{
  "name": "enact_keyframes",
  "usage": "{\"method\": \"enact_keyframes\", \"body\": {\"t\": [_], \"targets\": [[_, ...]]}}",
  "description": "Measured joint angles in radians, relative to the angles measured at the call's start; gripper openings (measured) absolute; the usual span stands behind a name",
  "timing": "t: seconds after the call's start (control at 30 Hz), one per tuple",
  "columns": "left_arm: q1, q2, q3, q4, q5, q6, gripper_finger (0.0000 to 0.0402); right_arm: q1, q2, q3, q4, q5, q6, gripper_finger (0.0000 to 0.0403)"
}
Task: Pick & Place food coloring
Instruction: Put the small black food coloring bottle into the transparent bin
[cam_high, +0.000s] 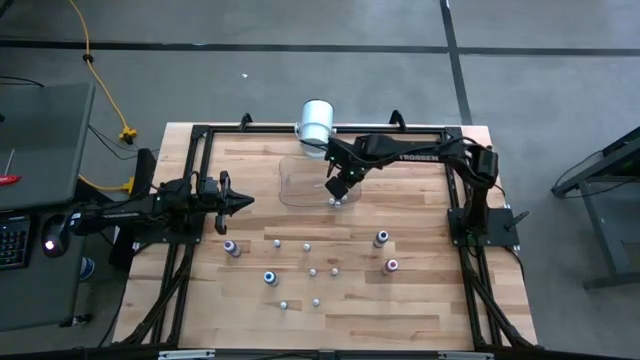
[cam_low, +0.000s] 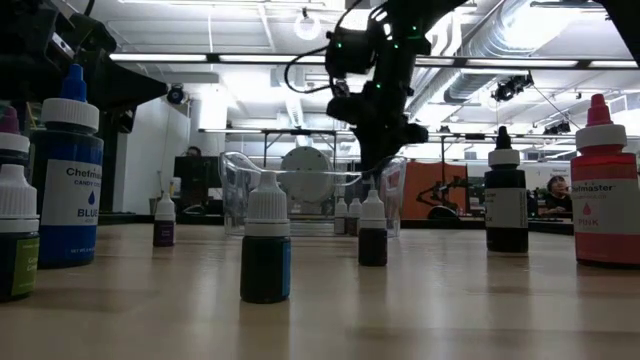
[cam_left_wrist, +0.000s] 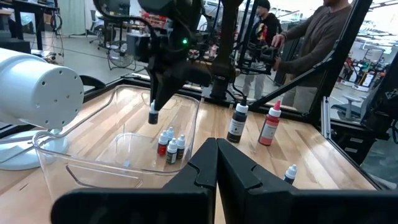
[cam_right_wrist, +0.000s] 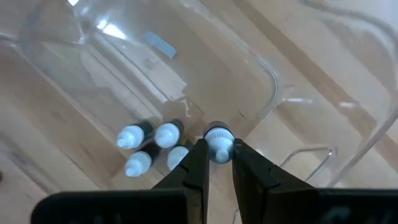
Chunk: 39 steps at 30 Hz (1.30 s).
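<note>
Your right gripper (cam_right_wrist: 219, 163), jaws clamped on one small white-capped food coloring bottle (cam_right_wrist: 218, 147), hangs over the clear plastic tub (cam_left_wrist: 93, 168). The tub holds four such bottles (cam_right_wrist: 152, 146), clustered together. Your left gripper (cam_left_wrist: 216, 163) waits with jaws together, at the table's left.

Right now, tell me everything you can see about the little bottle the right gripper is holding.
The small bottle has a white ribbed cap and a dark body, likely plastic. The right gripper is shut on it, one finger on each side of the cap. It hangs upright in the air above the clear plastic tub, touching nothing but the fingers. Four similar bottles already stand in the tub's corner below it. Its label cannot be read.
</note>
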Motion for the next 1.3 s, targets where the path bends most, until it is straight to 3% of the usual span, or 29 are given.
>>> {"method": "enact_keyframes", "body": {"t": [1.0,1.3], "targets": [[0.0,0.0,0.0,0.0,0.0,0.0,0.0001,0.021,0.066,-0.034,0.065,-0.005,0.07,0.0048],[0.0,0.0,0.0,0.0,0.0,0.0,0.0001,0.022,0.066,-0.034,0.066,-0.012,0.07,0.008]]}}
